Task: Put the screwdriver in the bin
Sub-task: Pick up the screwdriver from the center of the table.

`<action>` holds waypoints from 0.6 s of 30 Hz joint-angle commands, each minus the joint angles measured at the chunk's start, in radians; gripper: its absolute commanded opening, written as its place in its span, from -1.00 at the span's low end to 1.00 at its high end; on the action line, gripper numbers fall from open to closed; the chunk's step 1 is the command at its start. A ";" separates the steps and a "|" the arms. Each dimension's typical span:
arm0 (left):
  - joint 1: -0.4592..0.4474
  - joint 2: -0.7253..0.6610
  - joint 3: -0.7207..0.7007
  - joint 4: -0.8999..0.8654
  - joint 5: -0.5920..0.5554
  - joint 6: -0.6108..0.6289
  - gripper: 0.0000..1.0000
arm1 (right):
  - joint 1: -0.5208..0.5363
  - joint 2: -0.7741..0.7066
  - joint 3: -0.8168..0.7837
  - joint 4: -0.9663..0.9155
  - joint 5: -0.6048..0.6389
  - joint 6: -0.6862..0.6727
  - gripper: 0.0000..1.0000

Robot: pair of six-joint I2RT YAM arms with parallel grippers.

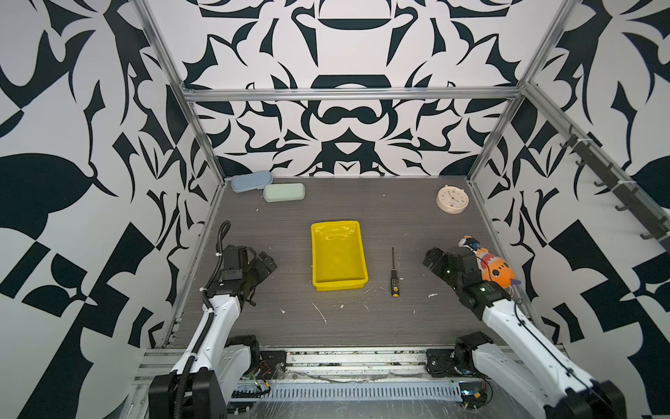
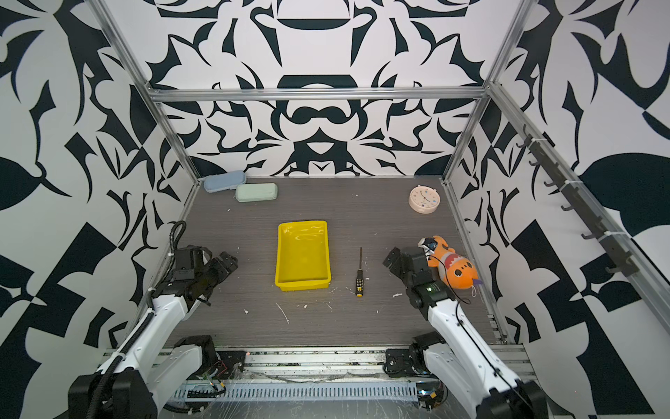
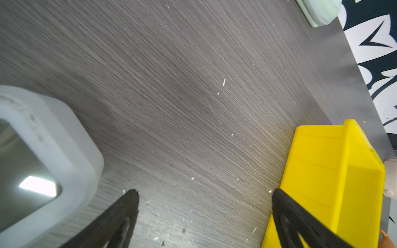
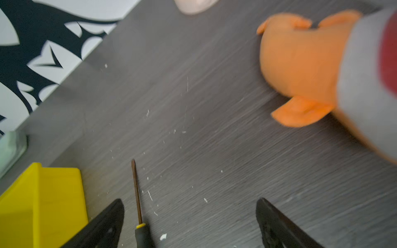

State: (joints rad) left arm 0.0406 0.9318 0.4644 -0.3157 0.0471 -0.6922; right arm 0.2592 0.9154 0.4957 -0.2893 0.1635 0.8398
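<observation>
Right jaws: released, fingers spread wide, nothing between the pads; they hang above the desk point(image 1: 398, 326) without touching anything. Left jaws: also released and empty, parked on the far side of the bin.

Right wrist view: the screwdriver point(image 4: 137, 193) runs lengthwise through the gap between the two fingers, but off-centre, close to the finger on the bin side. The opening line of the jaws crosses the shaft about square. The handle passes out of frame, so its full length is not seen here.

Both top views: the screwdriver point(image 1: 393, 272) lies flat on the desk, between the bin point(image 1: 339, 288) and the right jaws, apart from both. Its long axis runs front to back, roughly parallel to the bin's long side, with the yellow-capped handle toward the robot and the tip toward the back wall. The bin is empty.

Nearer arm: the right arm point(image 1: 507, 319). The left arm point(image 1: 217, 312) would have to reach across the bin.

Judgement: pick not yet begun. The next move calls for a small sideways shift toward the bin to centre on the handle, then a descent. An orange plush toy point(image 1: 496, 270) sits behind the right wrist, clear of that path.
</observation>
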 commanded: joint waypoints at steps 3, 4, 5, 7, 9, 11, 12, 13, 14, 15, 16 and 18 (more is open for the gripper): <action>0.004 -0.027 -0.022 0.011 -0.010 -0.036 0.99 | 0.183 0.178 0.077 0.062 -0.130 0.120 0.88; 0.003 -0.026 -0.023 0.013 -0.007 -0.038 0.99 | 0.238 0.213 0.090 0.070 -0.103 0.129 0.86; 0.003 -0.024 -0.027 0.013 -0.005 -0.039 0.99 | 0.277 0.244 0.106 0.067 -0.079 0.131 0.85; 0.002 -0.021 -0.029 0.017 0.000 -0.041 0.99 | 0.326 0.307 0.154 0.015 -0.038 0.141 0.66; 0.002 -0.018 -0.029 0.017 0.000 -0.041 0.99 | 0.342 0.343 0.181 -0.024 -0.012 0.162 0.43; 0.001 -0.016 -0.029 0.018 -0.004 -0.041 0.99 | 0.379 0.354 0.210 -0.073 0.078 0.174 0.36; 0.002 -0.015 -0.029 0.019 -0.005 -0.042 0.99 | 0.401 0.348 0.217 -0.089 0.123 0.176 0.35; 0.002 -0.013 -0.028 0.020 -0.004 -0.043 0.99 | 0.415 0.339 0.218 -0.099 0.157 0.185 0.35; 0.002 -0.012 -0.028 0.021 -0.005 -0.041 0.99 | 0.419 0.328 0.210 -0.098 0.169 0.194 0.35; 0.002 -0.009 -0.029 0.022 -0.005 -0.044 0.99 | 0.420 0.315 0.195 -0.086 0.171 0.207 0.33; 0.001 -0.006 -0.028 0.023 -0.006 -0.045 0.99 | 0.421 0.304 0.175 -0.065 0.168 0.221 0.29; 0.002 -0.001 -0.025 0.021 -0.011 -0.048 0.99 | 0.422 0.298 0.142 -0.026 0.145 0.240 0.18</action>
State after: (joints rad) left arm 0.0402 0.9237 0.4473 -0.2943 0.0456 -0.7204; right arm 0.6788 1.2385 0.6636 -0.3264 0.2527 1.0294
